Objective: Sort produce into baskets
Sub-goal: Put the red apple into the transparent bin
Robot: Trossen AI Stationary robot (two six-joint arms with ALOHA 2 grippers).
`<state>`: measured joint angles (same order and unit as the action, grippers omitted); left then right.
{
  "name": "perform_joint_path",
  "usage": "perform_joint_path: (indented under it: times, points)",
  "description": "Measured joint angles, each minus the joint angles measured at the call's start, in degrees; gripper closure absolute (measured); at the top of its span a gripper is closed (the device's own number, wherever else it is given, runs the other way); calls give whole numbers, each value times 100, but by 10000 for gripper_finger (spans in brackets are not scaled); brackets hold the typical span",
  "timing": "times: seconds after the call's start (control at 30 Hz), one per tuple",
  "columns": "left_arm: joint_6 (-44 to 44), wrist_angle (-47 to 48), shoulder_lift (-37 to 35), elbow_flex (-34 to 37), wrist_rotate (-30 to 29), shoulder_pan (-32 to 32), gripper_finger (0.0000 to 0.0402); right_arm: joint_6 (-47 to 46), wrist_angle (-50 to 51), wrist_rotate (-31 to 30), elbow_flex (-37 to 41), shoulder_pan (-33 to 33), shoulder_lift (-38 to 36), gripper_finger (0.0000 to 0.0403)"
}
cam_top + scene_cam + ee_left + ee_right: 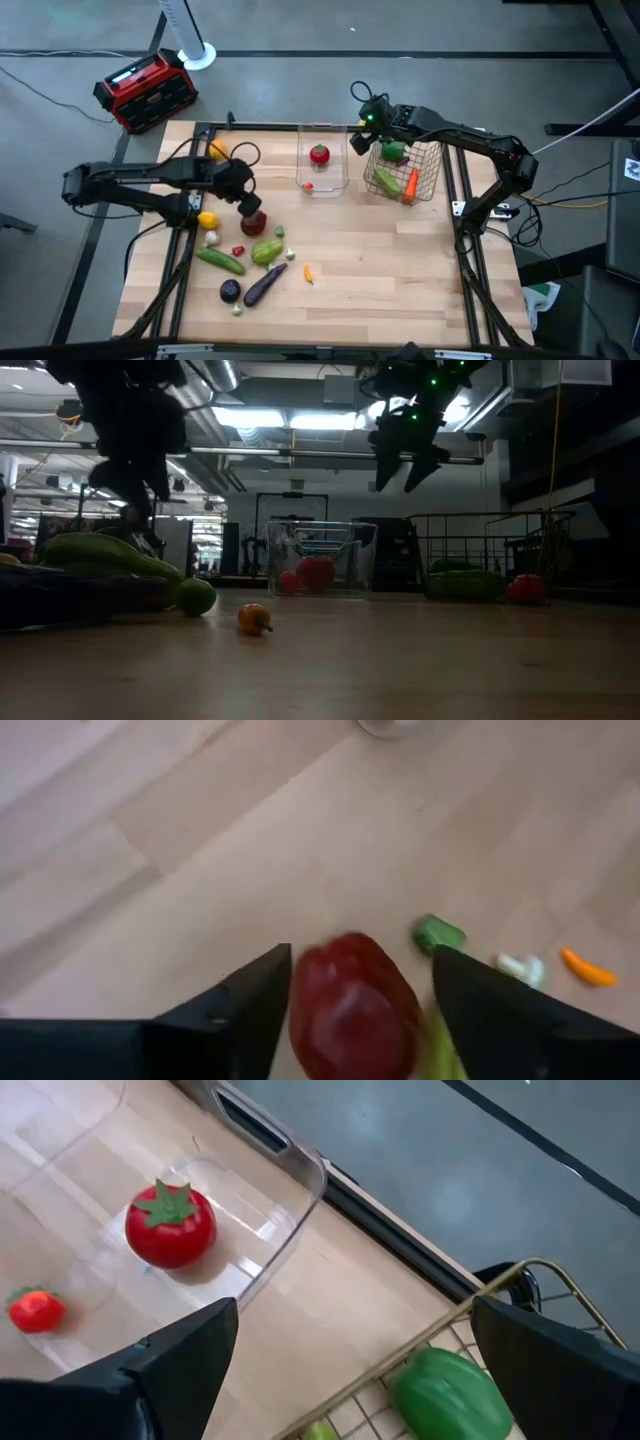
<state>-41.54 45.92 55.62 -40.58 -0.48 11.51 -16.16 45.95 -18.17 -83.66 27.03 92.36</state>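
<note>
Dark-red apple (352,1005) lies below the partly open fingers of the left gripper (355,1010), on the table amid the produce pile, with a gap showing on one side. Its stem axis cannot be determined. Right gripper (362,125), fully spread, hovers between the clear bin (343,178) and wire basket (432,172), well apart.

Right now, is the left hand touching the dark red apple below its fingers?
Apart. In the left wrist view, the left hand is above the dark red apple, with pale table visible in a gap between the apple and the right finger.
</note>
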Motion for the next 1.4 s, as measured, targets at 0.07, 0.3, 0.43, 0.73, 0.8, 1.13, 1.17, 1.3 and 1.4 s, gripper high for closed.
perform_joint_path:
  times: [0.07, 0.3, 0.43, 0.73, 0.8, 1.13, 1.17, 1.3, 1.4]
  points:
    - [-318, 115, -188, 0, -33, -134, 119, -1, -10, 0, 0, 0, 2, 6]
    - [-1013, 349, -447, 2, 160, -642, 10, 0, -6, 11, 0, 0, 2, 6]
    - [-1287, 308, -388, 2, 261, -1016, 25, -1, -4, 12, 0, -1, 2, 6]
    - [-1993, 370, -158, 11, -81, -1483, 20, -2, -2, 37, 0, -2, 2, 6]
    - [-1989, 369, -72, 11, -190, -1499, 20, -2, 0, 123, 0, 0, 2, 6]
    - [-2166, 427, 626, 11, -262, -1486, 20, -2, 0, 131, 0, -2, 2, 6]
    - [-2188, 403, 702, 11, -268, -1486, 20, -2, 0, 132, 0, -2, 2, 6]
    - [-2200, 129, 972, 11, -299, -1486, 20, -2, 0, 133, 0, -2, 2, 6]
    - [-2187, 20, 1158, 11, -348, -1484, 20, -2, 0, 131, 0, -2, 2, 6]
